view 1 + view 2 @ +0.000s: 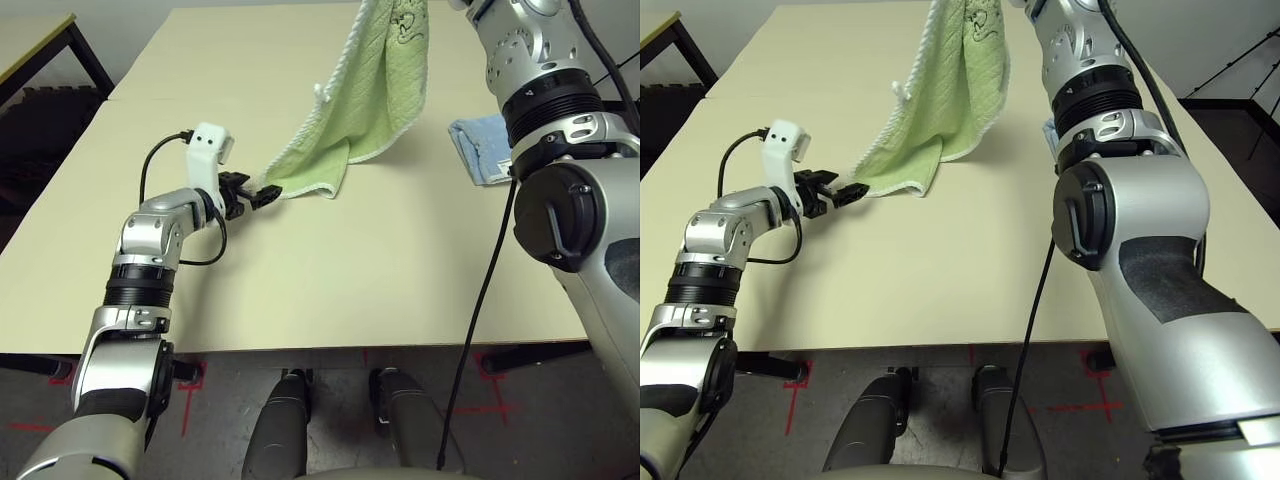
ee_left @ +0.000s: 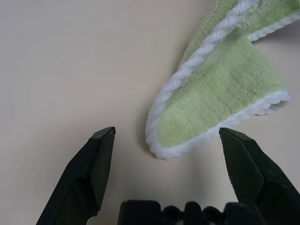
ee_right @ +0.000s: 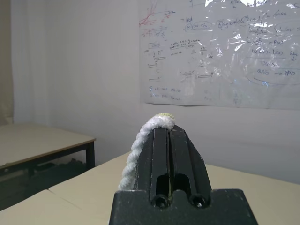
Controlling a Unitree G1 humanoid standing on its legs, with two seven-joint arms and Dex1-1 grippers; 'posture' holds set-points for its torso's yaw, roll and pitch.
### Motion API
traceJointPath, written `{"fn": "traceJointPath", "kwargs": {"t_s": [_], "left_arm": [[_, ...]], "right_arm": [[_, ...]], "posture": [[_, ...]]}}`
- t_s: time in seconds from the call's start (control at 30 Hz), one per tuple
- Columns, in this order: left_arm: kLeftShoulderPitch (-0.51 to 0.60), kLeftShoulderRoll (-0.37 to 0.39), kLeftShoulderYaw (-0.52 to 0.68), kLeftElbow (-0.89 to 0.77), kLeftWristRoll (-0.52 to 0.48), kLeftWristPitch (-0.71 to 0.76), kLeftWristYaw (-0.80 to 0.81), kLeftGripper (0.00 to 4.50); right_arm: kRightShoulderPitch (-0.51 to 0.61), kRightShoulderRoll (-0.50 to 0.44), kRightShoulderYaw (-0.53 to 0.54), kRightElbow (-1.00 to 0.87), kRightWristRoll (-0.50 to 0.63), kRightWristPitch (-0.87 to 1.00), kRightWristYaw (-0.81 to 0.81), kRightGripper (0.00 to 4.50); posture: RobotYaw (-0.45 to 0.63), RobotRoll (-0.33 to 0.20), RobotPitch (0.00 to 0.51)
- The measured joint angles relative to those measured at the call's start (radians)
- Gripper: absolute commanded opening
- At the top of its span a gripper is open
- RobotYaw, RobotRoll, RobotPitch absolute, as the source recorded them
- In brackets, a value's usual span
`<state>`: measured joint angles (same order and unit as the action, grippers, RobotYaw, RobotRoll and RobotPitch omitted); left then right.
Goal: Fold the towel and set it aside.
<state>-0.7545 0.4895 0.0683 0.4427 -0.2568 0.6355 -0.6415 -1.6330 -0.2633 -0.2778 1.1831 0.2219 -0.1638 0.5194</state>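
Observation:
The light green towel point(image 1: 375, 95) with white edging hangs from above, its lower part trailing onto the table point(image 1: 300, 280). My right gripper point(image 3: 167, 133) is raised high and shut on the towel's upper edge; the white edging point(image 3: 140, 140) wraps over its fingers. A rounded lower corner of the towel point(image 2: 211, 126) lies flat on the table. My left gripper point(image 1: 262, 192) sits low at that corner, open, with the corner just ahead of and between its fingertips point(image 2: 101, 145), not touching. An embroidered mark point(image 1: 405, 25) shows near the towel's top.
A folded light blue cloth point(image 1: 480, 145) lies on the table at the right, behind my right arm point(image 1: 545, 100). A second table point(image 1: 40, 45) stands at the far left. In the right wrist view a whiteboard point(image 3: 220, 51) hangs on the wall.

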Motion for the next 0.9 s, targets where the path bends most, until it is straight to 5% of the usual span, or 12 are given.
{"fn": "traceJointPath", "kwargs": {"t_s": [0.07, 0.17, 0.5, 0.9], "left_arm": [[-0.009, -0.012, -0.004, 0.020, 0.004, -0.002, 0.001, 4.50], [-0.036, -0.022, -0.010, 0.069, 0.021, -0.015, 0.023, 3.91], [-0.082, -0.035, -0.018, 0.247, 0.063, -0.093, 0.029, 0.03], [-0.070, 0.081, -0.003, 0.054, 0.045, 0.006, -0.032, 0.03]], "right_arm": [[0.000, 0.003, 0.000, -0.002, 0.000, 0.000, 0.001, 0.03], [0.000, 0.004, 0.000, -0.005, 0.000, 0.000, 0.001, 0.00], [0.001, 0.004, 0.000, -0.019, 0.000, 0.000, 0.002, 0.00], [0.085, -0.050, 0.003, -0.022, -0.005, 0.000, 0.020, 0.00]], "posture": [[0.04, 0.000, 0.149], [0.03, 0.000, 0.149], [0.02, 0.000, 0.148], [0.05, 0.000, 0.152]]}}
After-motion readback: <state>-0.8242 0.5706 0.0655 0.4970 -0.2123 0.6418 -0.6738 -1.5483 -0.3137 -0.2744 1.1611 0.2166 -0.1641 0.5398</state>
